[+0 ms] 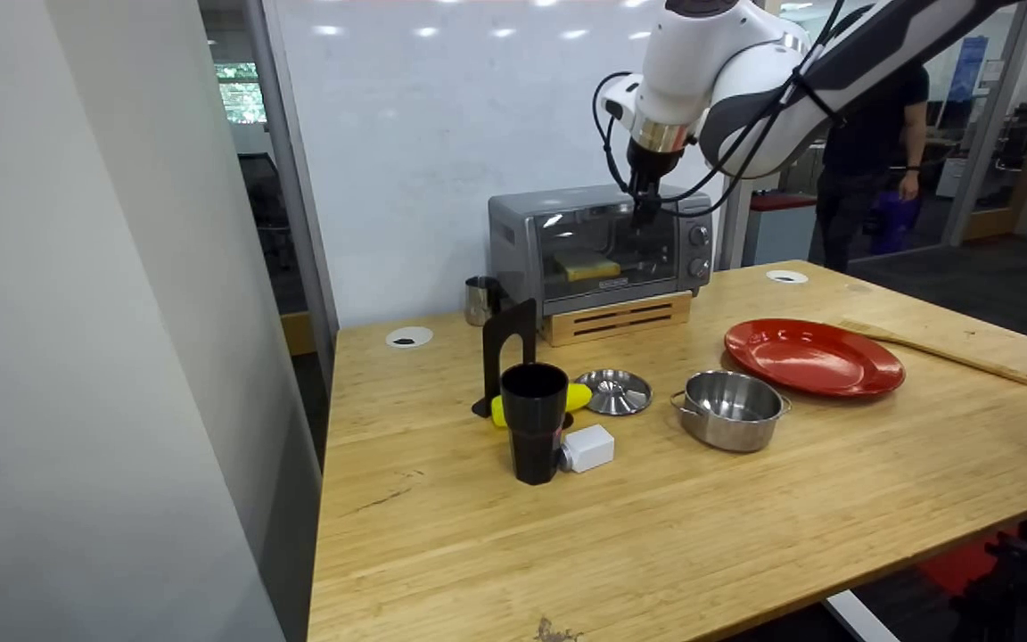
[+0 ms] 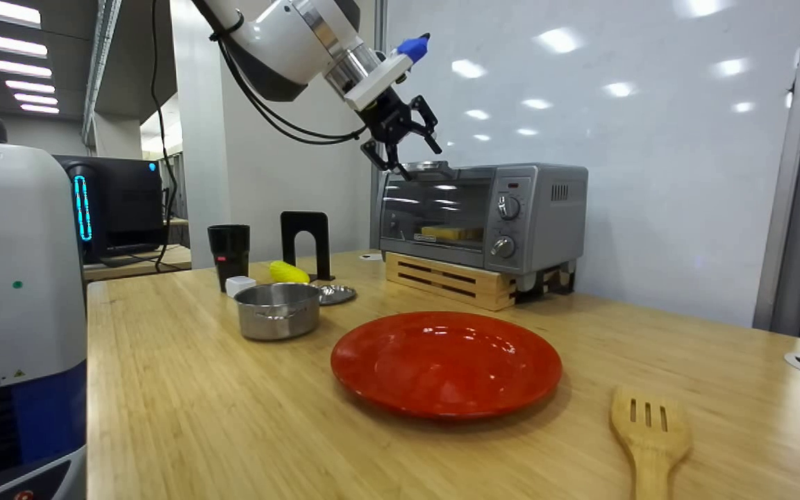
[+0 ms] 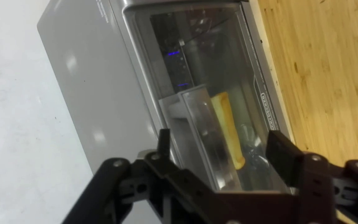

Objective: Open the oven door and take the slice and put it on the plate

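Dark jaws, foremost in the wrist view, stand wide apart and grip nothing; the handle (image 3: 210,137) of the oven door (image 2: 435,208) appears between them, though whether they touch it cannot be told. Such alignment suggests readiness to grasp, probably the step in hand. Set along the upper edge of the door, the handle should give good leverage if, as seems likely, the door hinges below. The door is shut; the slice (image 3: 229,130), pale yellow with a browner edge, lies inside the toaster oven (image 2: 546,222), visible through the door but out of reach until that is opened. Beneath the oven's front, a slatted wooden stand (image 2: 448,281) presumably raises the whole so that the lowered door may clear the tabletop (image 2: 185,396). The plate (image 2: 445,364), broad, red and shallow, rests in front of the oven, offset toward its control side, a position that probably shortens the transfer while leaving the door room to swing. A steel pot (image 2: 278,316) stands near one side of the plate and a wooden spatula (image 2: 652,434) lies near the other; neither is named in the task, and their purpose cannot be judged. A shallow grip could slip should the door resist.
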